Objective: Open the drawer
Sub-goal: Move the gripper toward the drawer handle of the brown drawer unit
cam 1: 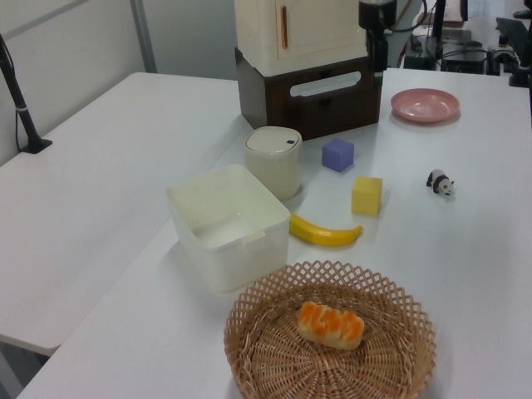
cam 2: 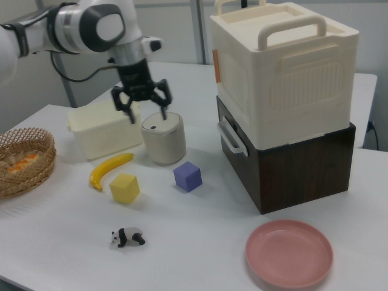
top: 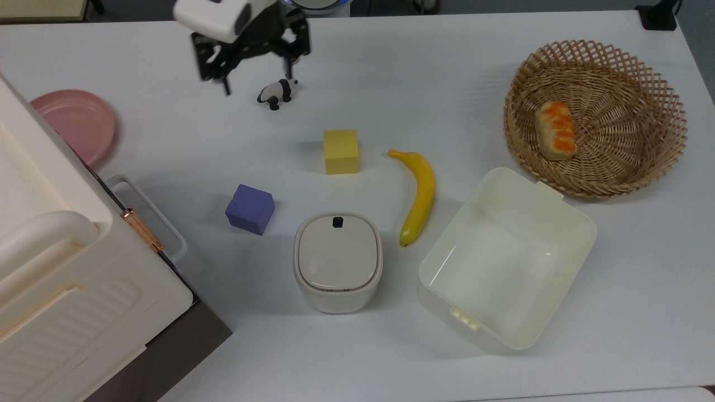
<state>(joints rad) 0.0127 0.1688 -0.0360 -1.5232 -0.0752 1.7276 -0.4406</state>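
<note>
- White bench [top: 447, 72] carries everything; a second white table stands beside it in the left view.
- Drawer [cam 2: 285, 160] is shut, its dark brown front facing the cubes, white loop handle [cam 2: 230, 138] on it; it sits at the bench's edge on the top view's left, under a cream cabinet [cam 2: 282, 66] with a copper latch [top: 142, 229].
- Basket [top: 659, 84], near the top view's upper right corner, holds one orange-topped bun [top: 556, 131].
- Tub [top: 505, 259], just below the basket in the top view, has nothing in it.
- Lidded bin [top: 338, 262] stands closed between the tub and the drawer.
- Banana [top: 420, 195] lies between bin and tub; yellow cube [top: 341, 152] and purple cube [top: 250, 209] sit near it, apart from each other.
- Pink plate [top: 75, 123] sits bare at the bench's edge beside the cabinet.
- Pincer [top: 257, 84] hangs released, fingers spread, above the bench near the panda [top: 277, 92], well apart from the handle.
- Right view shows the cabinet's carry handle [cam 2: 291, 27] and the drawer's side panel; the left view shows the drawer front face-on with the pincer [cam 1: 376, 62] before it.
</note>
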